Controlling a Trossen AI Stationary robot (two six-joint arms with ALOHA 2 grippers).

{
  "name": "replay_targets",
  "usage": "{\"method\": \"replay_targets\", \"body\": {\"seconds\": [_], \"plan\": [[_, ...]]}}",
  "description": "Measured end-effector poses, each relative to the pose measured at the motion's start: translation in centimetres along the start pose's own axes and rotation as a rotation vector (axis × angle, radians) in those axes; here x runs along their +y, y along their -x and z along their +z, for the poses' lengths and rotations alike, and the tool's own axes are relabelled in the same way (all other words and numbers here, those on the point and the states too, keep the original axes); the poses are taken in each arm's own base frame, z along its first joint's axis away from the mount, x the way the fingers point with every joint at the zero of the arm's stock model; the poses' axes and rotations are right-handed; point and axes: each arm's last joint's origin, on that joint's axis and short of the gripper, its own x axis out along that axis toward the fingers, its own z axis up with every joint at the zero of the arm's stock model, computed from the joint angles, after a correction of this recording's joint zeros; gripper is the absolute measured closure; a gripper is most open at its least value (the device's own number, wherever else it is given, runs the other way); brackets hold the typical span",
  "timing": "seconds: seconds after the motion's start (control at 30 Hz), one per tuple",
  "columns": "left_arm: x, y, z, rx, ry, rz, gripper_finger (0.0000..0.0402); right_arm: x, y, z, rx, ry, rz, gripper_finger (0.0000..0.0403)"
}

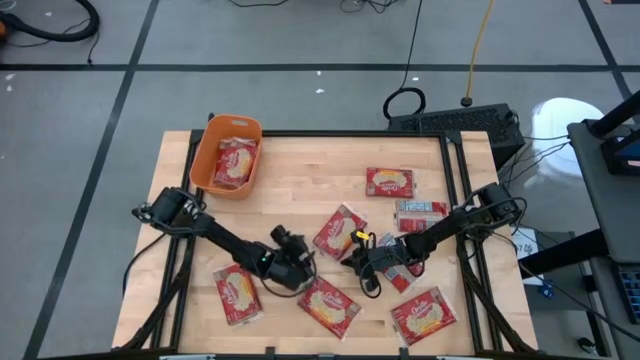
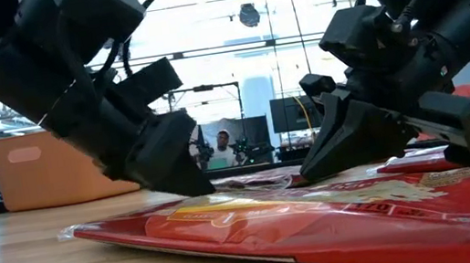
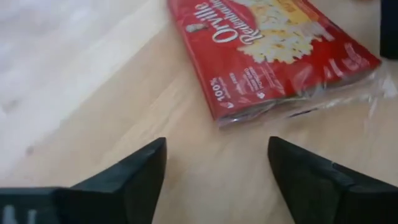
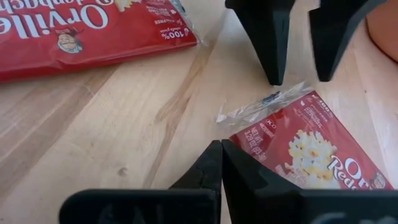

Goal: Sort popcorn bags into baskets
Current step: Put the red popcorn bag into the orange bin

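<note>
Several red popcorn bags lie flat on the wooden table, among them one at the centre [image 1: 340,232] and one nearer the front [image 1: 328,305]. Another bag [image 1: 235,162] lies in the orange basket [image 1: 205,150] at the far left. My left gripper [image 1: 302,264] is low over the table between those two bags. It is open, with bare wood between its fingers [image 3: 217,146] and a bag [image 3: 273,50] just ahead. My right gripper [image 1: 355,264] faces it, shut [image 4: 221,144], beside a bag's clear sealed end [image 4: 267,102]. My right gripper's shut tips stand low at the corner of a bag [image 4: 239,134], slanting down from the table's right. Whether they touch the bag or the table, I cannot tell.
More bags lie at the right [image 1: 390,182], [image 1: 420,212], front right [image 1: 424,315] and front left [image 1: 238,295]. A black frame rail [image 1: 455,180] runs along the table's right side. Bare wood lies in the middle of the far half [image 1: 300,180].
</note>
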Motion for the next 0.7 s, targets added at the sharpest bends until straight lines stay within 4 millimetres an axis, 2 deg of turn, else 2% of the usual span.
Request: {"method": "replay_targets", "body": {"seconds": [0.17,0.33,0.53,0.7], "plan": [[0.3,-0.4,0.4,-0.003,-0.159,0.002,0.0097,0.0,0.0,-0.1,0.007,0.002,0.002,0.0403],[1.1,-1.7,1.7,0.033,-0.227,-0.075,0.0124,0.0,0.0,0.0,0.006,0.009,0.002,0.0403],[1.8,-3.0,2.7,0.072,-0.281,-0.2,0.0197,0.0,0.0,-0.1,0.007,0.01,0.002,0.0403],[2.3,-3.5,2.9,0.101,-0.267,-0.235,0.0297,0.1,0.0,-0.1,0.007,0.011,0.011,0.0403]]}}
